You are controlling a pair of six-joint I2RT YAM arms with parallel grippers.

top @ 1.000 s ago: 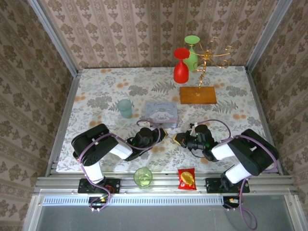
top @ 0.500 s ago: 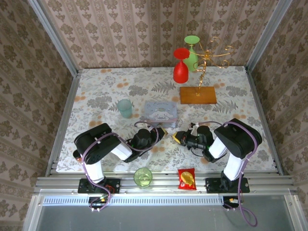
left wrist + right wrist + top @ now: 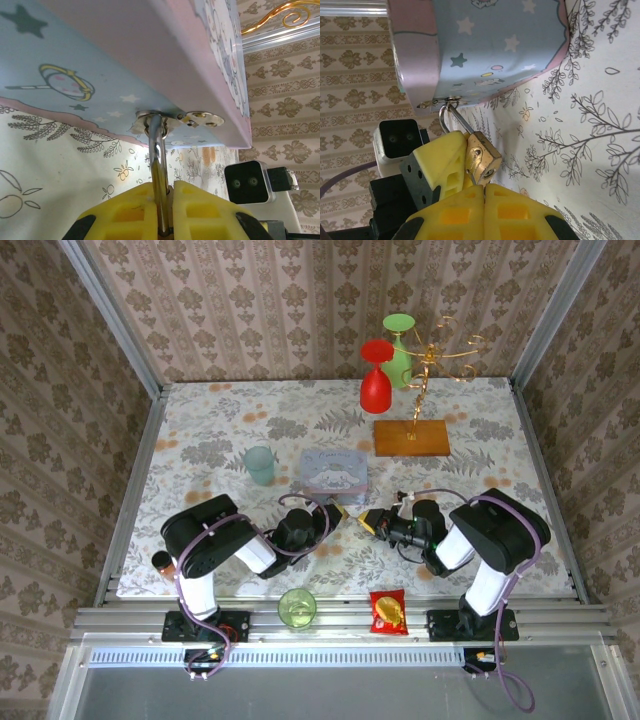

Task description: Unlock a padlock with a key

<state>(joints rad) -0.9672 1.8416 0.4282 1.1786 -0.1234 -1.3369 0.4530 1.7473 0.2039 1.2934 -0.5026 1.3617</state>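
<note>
The tiny brass padlock hangs by its silvery shackle from the metal hasp of a pastel blue-and-pink box. My left gripper is shut on the padlock, which sits squeezed between its yellow fingers. My right gripper is shut on a thin metal key. The key's tip rests against the padlock's bottom face, beside the keyhole. In the top view the left gripper and right gripper meet tip to tip at the box's front right corner.
A teal cup stands left of the box. A green cup and a red-and-yellow snack packet lie at the near edge. At the back, a gold stand on a wooden base holds red and green glasses.
My right gripper has barely moved, still shut on the key beside the padlock held by the left gripper. The right arm's elbow has swung inward. The left gripper has held its place.
</note>
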